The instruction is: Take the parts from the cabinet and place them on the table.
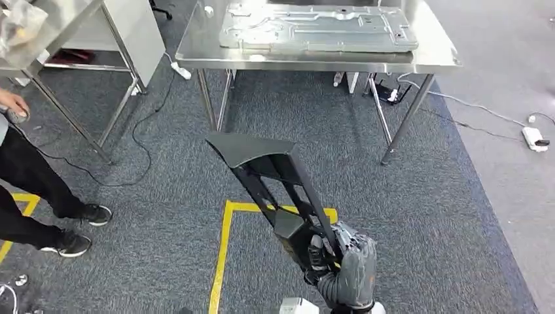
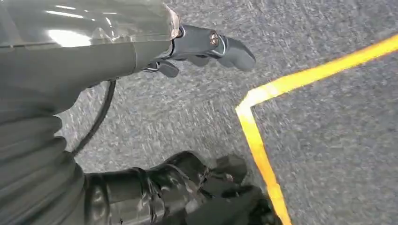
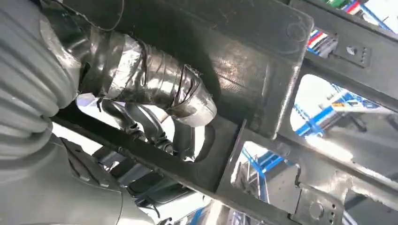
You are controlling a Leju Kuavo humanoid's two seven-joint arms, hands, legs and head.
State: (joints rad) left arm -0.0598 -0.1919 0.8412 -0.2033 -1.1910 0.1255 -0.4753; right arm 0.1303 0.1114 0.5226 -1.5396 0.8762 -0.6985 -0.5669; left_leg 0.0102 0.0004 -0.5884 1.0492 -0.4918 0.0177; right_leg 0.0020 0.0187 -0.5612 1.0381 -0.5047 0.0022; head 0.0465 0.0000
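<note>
A long black metal frame part (image 1: 275, 190) with open cut-outs rises tilted from my right hand (image 1: 347, 268) toward the steel table (image 1: 432, 62) ahead. My right hand grips it near its lower end, low in the head view. In the right wrist view the tape-wrapped thumb (image 3: 155, 84) presses against the black frame part (image 3: 263, 61), and darker fingers curl round a bar of it. My left hand (image 2: 117, 61) hangs over the grey carpet with its fingers (image 2: 230, 49) held out and nothing in them.
A large silver metal panel (image 1: 314, 26) lies on the steel table. A second steel table (image 1: 59, 26) stands at the far left, with a person (image 1: 33, 190) beside it. Yellow floor tape (image 1: 226, 248) marks the carpet. Cables and a power strip (image 1: 535, 137) lie at the right.
</note>
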